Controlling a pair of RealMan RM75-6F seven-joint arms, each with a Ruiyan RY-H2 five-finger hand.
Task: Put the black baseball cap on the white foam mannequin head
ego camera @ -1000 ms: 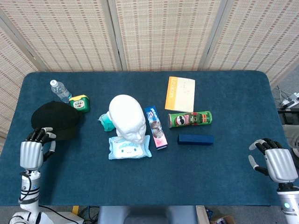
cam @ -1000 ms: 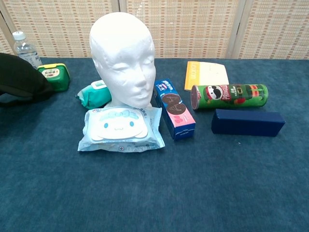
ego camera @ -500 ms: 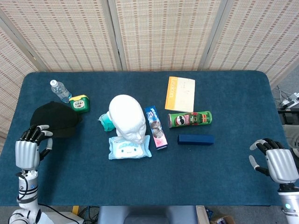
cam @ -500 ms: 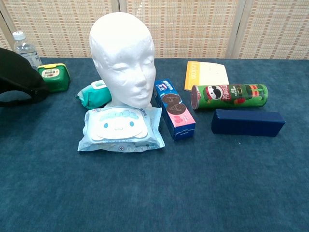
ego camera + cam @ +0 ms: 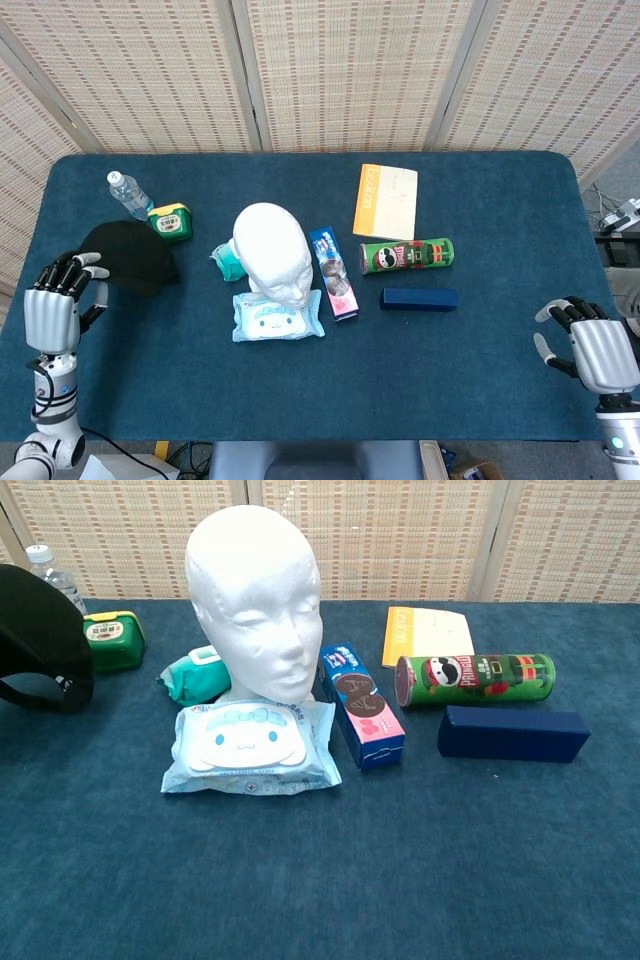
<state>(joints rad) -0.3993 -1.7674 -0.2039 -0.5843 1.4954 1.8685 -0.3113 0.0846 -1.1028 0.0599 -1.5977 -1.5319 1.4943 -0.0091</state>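
The white foam mannequin head stands upright left of the table's middle, facing the front edge; the chest view shows the mannequin head bare. The black baseball cap is at the far left, tipped up off the cloth, and in the chest view the cap shows its back, with the strap opening. My left hand holds the cap by its left edge, fingertips at the rim. My right hand hangs at the table's front right corner, fingers apart, holding nothing.
A water bottle and a green tin sit just behind the cap. A teal pack, wipes pack and cookie box ring the mannequin. A Pringles can, dark blue box and book lie right.
My left hand has drawn back to the left and lifted the cap's edge, so the cap has tipped up from lying flat. The right hand has stayed put.
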